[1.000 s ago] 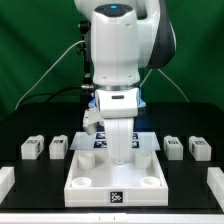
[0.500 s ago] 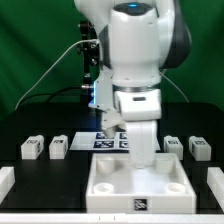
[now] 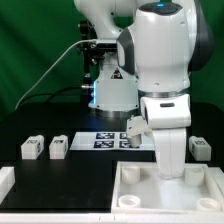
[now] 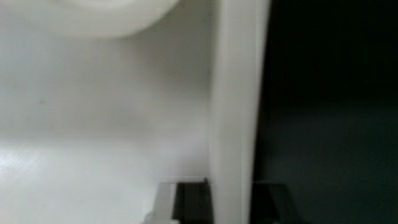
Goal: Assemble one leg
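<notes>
My gripper (image 3: pixel 172 168) is shut on the far wall of the large white square moulded piece (image 3: pixel 137 178), which lies at the front of the exterior view's right. In the wrist view the white wall (image 4: pixel 235 120) stands between my two dark fingers (image 4: pixel 194 203), with the gripper (image 4: pixel 235 205) closed on it. Two legs, small white blocks with tags, lie at the exterior view's left (image 3: pixel 31 148) (image 3: pixel 58 147). Another leg (image 3: pixel 201 148) lies at the right, just behind my arm. Any fourth leg is hidden.
The marker board (image 3: pixel 108 139) lies flat at the middle back of the black table. A white block (image 3: pixel 5 181) sits at the front left edge. The robot's base (image 3: pixel 108 95) stands behind the marker board.
My gripper has moved to the exterior view's right and toward the front, dragging the large white piece along. The legs have not moved; one right-hand leg is now hidden by my arm.
</notes>
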You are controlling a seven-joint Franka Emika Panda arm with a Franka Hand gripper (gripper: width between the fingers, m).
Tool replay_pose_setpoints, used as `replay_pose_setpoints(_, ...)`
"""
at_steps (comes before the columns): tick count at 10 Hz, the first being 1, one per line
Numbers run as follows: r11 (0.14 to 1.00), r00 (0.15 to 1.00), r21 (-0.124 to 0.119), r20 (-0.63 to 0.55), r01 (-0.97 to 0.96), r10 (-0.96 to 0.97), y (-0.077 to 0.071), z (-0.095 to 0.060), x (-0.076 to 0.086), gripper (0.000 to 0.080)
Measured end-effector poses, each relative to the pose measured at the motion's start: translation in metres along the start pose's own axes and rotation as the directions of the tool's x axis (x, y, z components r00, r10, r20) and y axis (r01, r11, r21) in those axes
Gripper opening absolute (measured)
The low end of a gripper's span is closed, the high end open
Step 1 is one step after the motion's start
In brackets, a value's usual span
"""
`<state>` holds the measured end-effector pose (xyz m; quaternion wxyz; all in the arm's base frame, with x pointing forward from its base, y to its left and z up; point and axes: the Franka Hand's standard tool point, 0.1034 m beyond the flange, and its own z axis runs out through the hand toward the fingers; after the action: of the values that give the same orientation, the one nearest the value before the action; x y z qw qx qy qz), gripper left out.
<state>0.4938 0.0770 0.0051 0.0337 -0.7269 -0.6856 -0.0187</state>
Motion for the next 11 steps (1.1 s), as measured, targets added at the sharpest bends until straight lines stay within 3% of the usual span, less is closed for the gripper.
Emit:
replay_pose_setpoints(4,1.0,1.0,-0.012,-0.004,0.012,-0.013,0.0005,0.0,-0.0009,0.0058)
replay_pose_setpoints(5,1.0,1.0,-0.012,-0.004,0.012,-0.012,0.0005,0.0,-0.0011,0.0234)
replay_pose_setpoints(6,1.0,1.0,-0.012,-0.004,0.012,-0.012,0.0005,0.0,-0.0012,0.0234)
replay_pose_setpoints(7,1.0,1.0,-0.012,-0.004,0.011,-0.011,0.0006,0.0,-0.0014,0.0417)
replay_pose_setpoints(8,1.0,1.0,-0.012,-0.004,0.011,-0.011,0.0006,0.0,-0.0016,0.0551)
replay_pose_setpoints(9,1.0,1.0,-0.012,-0.004,0.011,-0.011,0.0007,0.0,-0.0018,0.0551)
replay_pose_setpoints(10,1.0,1.0,-0.012,-0.004,0.01,-0.01,0.0007,0.0,-0.002,0.0629)
replay_pose_setpoints(11,1.0,1.0,-0.012,-0.004,0.01,-0.01,0.0007,0.0,-0.0021,0.0643)
